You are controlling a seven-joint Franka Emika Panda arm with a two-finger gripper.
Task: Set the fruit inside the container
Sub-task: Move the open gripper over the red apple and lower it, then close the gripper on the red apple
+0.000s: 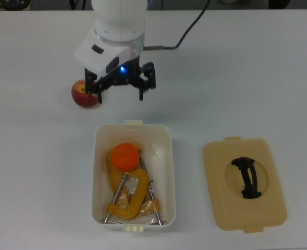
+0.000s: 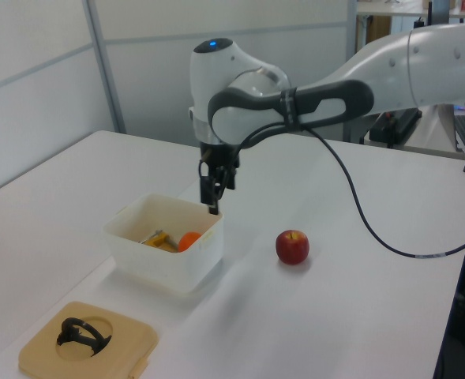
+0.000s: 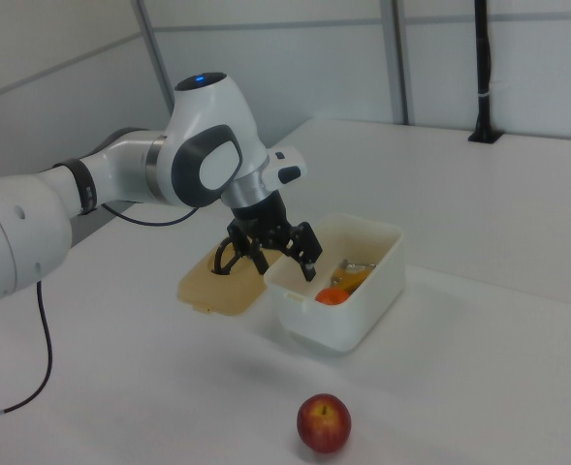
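Inside the white container (image 1: pixel 133 174), at its end nearest the robot arm, sits the orange (image 1: pixel 125 155), resting on top of the yellow C-clamps (image 1: pixel 127 192) that fill most of the box. From the left view the orange (image 2: pixel 189 240) shows just above the rim at the left view's right side of the container (image 2: pixel 163 242), and in the right view it (image 3: pixel 332 295) lies low against the near wall of the container (image 3: pixel 338 281).

The red apple (image 1: pixel 84 93) is out on the white table (image 1: pixel 247 73), well apart from the container, beyond its far corner toward the top view's left. It (image 2: pixel 292 246) stands alone at the left view's right of the box, and near the bottom edge of the right view (image 3: pixel 323 422).

The tool (image 1: pixel 120 94) hangs above the table between the apple and the container, its fingers spread wide and holding nothing; one finger looks just beside the apple in the top view. In the left view the tool (image 2: pixel 215 187) hovers above the container's far rim.

The tan lid (image 1: pixel 244 183) with its black handle (image 1: pixel 248 178) lies flat on the table at the top view's right of the container, apart from it.
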